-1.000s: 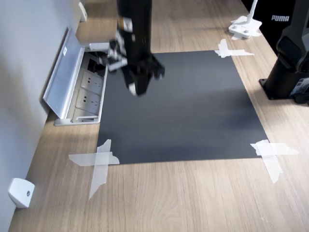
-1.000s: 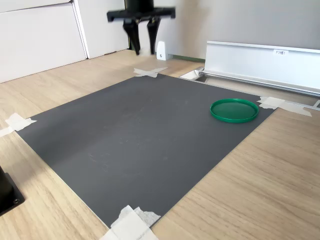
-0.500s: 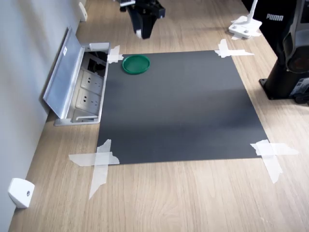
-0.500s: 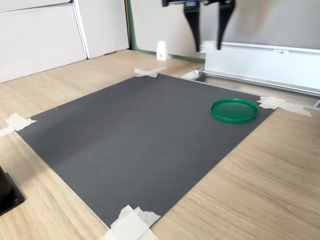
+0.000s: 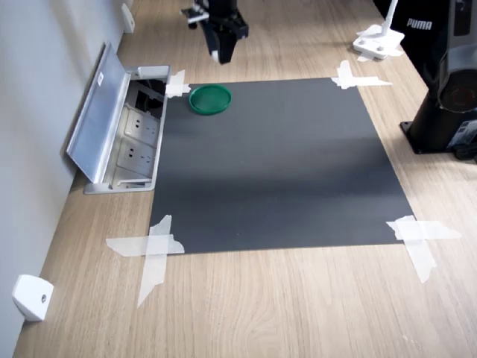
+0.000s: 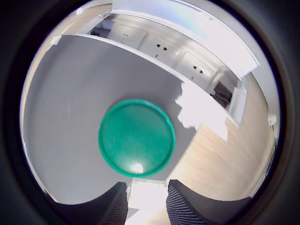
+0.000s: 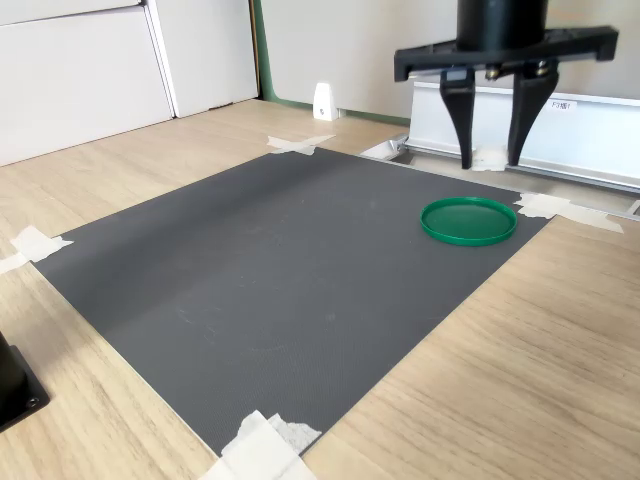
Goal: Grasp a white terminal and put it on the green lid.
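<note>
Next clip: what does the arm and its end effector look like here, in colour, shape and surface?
The arm is a black cylinder ending in a flat black crossbar. From it hang the end effector's two long, tapering black fingers. In the wrist view the fingers' inner faces show fine ribbing. In the first exterior view a whitish part sits beside the wrist. No cables or readable markings are visible.

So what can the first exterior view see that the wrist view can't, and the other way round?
Only the first exterior view shows the whole black mat, its taped corners, the small white wedge by the wall, and the arm's base.

Only the wrist view gives a close look straight down into the green lid, which looks empty, just beyond the fingertips.

Both show the green lid, the mat under it, and the open socket box beside it.
</note>
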